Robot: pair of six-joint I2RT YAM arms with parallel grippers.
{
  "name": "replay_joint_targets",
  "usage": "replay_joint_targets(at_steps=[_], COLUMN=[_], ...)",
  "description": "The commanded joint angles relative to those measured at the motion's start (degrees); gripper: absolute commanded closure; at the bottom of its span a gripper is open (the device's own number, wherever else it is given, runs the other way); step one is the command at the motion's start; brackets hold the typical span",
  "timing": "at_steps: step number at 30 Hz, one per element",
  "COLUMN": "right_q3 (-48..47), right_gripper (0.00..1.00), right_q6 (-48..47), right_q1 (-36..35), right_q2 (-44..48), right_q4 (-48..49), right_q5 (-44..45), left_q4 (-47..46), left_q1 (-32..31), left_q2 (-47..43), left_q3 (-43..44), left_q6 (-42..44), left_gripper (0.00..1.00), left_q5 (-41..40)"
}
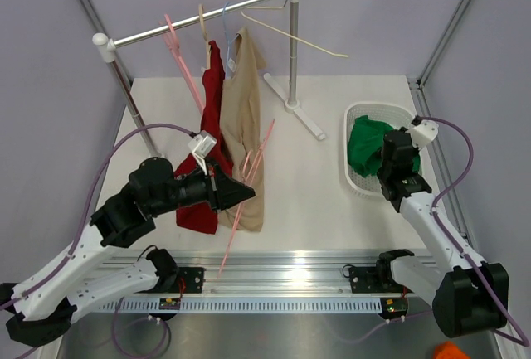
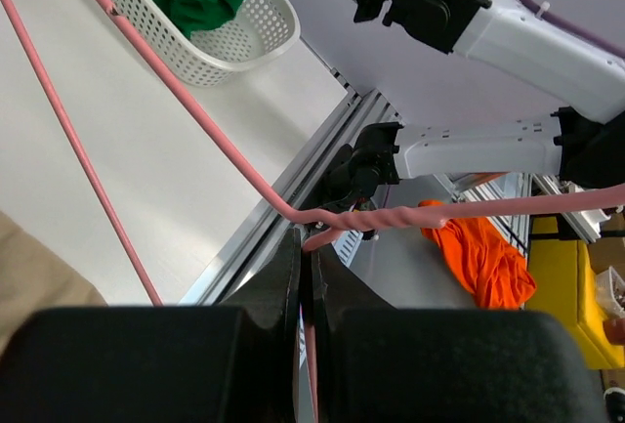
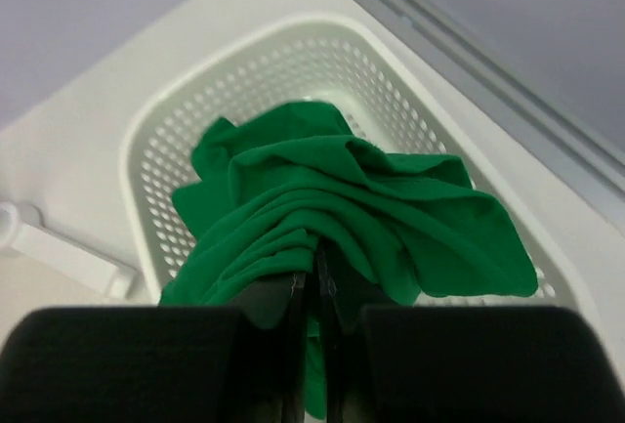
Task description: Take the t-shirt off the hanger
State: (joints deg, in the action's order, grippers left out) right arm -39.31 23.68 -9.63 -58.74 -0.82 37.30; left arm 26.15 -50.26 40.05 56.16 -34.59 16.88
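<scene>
My left gripper (image 1: 242,194) is shut on the hook stem of a bare pink hanger (image 1: 250,167), holding it high over the table; in the left wrist view the jaws (image 2: 311,247) pinch the twisted pink wire of the hanger (image 2: 195,115). My right gripper (image 1: 383,153) is shut on a green t-shirt (image 1: 363,139) that lies bunched in the white basket (image 1: 352,175). In the right wrist view the fingers (image 3: 317,257) clamp a fold of the green t-shirt (image 3: 342,189) over the basket (image 3: 137,179).
A clothes rack (image 1: 199,24) stands at the back with a red shirt (image 1: 214,102), a beige shirt (image 1: 241,118) and several hangers on it. Its base (image 1: 294,106) rests on the table. An orange cloth (image 2: 479,247) lies off the table's front right.
</scene>
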Motion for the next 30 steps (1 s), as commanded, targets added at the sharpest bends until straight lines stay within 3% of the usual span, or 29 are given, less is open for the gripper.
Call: replay_joint_targets(at_steps=[1, 4, 11, 15, 17, 22, 26, 30], right_q3=[0.73, -1.81, -13.68, -13.52, -12.64, -13.95, -16.67, -16.77], right_gripper=[0.69, 0.01, 0.0, 0.0, 0.01, 0.05, 0.12, 0.12], right_q6=[7.07, 4.64, 0.22, 1.63, 3.38, 2.6, 1.19, 0.75], right_q1=[0.05, 0.14, -0.3, -6.35, -15.65, -39.88, -50.98, -56.55], right_q2=[2.83, 4.85, 15.66, 20.68, 21.65, 19.9, 17.35, 14.01], right_q4=[-3.37, -8.91, -22.64, -23.27, -21.42, -20.1, -20.36, -20.19], right_q5=[2.87, -3.26, -24.97, -41.9, -44.76, -37.05, -28.88, -21.58], left_q4=[-6.81, -8.92, -13.66, -15.78, -17.35, -19.99, -21.83, -23.68], left_q1=[-0.36, -0.36, -0.98, -1.77, -1.68, -1.68, -1.68, -1.68], left_q2=[2.56, 4.94, 9.51, 12.93, 14.78, 23.38, 27.96, 29.29], left_q3=[2.64, 3.16, 4.75, 5.27, 6.5, 9.31, 12.04, 12.57], left_q6=[-2.58, -4.78, -6.98, -6.11, -4.44, -4.26, -4.44, -5.31], left_gripper=[1.0, 1.0, 1.0, 1.0, 1.0, 1.0, 1.0, 1.0], left_q5=[-1.32, -2.64, -4.66, -9.49, -12.13, -20.1, -26.98, -30.07])
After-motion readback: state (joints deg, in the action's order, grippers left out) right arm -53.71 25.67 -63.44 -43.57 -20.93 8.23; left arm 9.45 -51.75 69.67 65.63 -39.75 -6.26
